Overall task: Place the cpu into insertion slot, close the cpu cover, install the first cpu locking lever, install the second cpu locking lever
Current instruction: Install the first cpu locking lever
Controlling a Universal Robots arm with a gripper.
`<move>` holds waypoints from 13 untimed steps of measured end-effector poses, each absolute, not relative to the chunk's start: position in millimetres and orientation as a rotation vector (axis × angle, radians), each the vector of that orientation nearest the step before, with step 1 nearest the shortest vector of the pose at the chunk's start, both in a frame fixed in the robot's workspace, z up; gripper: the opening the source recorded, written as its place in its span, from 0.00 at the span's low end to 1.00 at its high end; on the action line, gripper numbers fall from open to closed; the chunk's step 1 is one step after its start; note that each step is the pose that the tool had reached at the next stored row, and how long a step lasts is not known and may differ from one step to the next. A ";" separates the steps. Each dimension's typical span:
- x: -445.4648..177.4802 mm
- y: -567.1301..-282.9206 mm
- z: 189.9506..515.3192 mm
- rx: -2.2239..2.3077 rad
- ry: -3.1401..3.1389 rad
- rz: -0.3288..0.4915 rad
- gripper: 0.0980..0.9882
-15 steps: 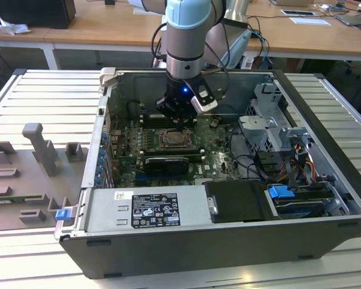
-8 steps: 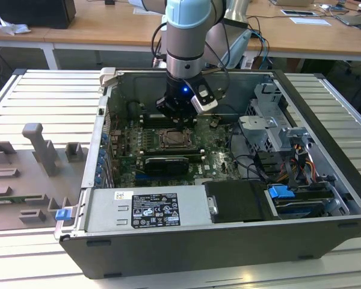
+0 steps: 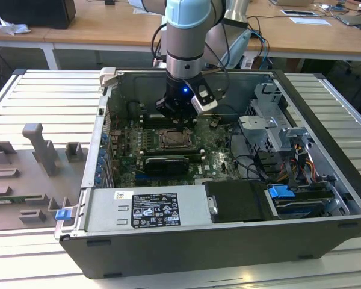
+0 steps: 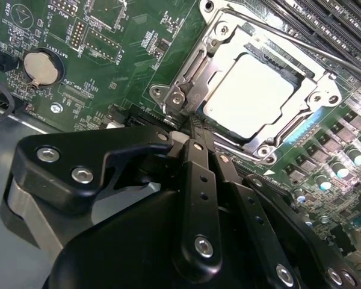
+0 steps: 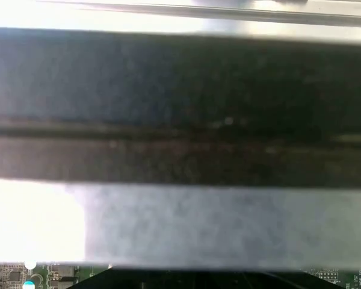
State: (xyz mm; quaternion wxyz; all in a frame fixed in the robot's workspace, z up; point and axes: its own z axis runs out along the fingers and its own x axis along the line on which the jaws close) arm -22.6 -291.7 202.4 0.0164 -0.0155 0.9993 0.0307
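Note:
In the second wrist view the cpu [image 4: 253,96] lies flat in the insertion slot [image 4: 262,150], its pale metal face showing. The cpu cover [image 4: 212,67] lies down over it as a silvery frame around its edges. A thin metal lever [image 4: 325,45] runs along one side of the socket. My gripper [image 4: 194,124] is shut, its black fingers pressed together with the tips at a corner of the socket, nothing between them. In the exterior view the gripper [image 3: 179,123] hangs low inside the open computer case, just behind the insertion slot [image 3: 176,139].
A black graphics card [image 3: 163,164] lies in front of the socket, with the power supply [image 3: 144,208] nearer still. A drive cage [image 3: 271,129] and cables fill the exterior view's right. Long memory slots [image 4: 325,15] flank the socket. Grey fixtures [image 3: 39,147] stand on the table outside the case.

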 end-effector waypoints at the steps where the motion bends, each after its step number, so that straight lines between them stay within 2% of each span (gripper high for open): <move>1: -22.6 -291.7 202.4 -0.048 3.107 0.095 0.01; 13: -22.6 -291.7 199.3 -0.049 3.108 0.064 0.01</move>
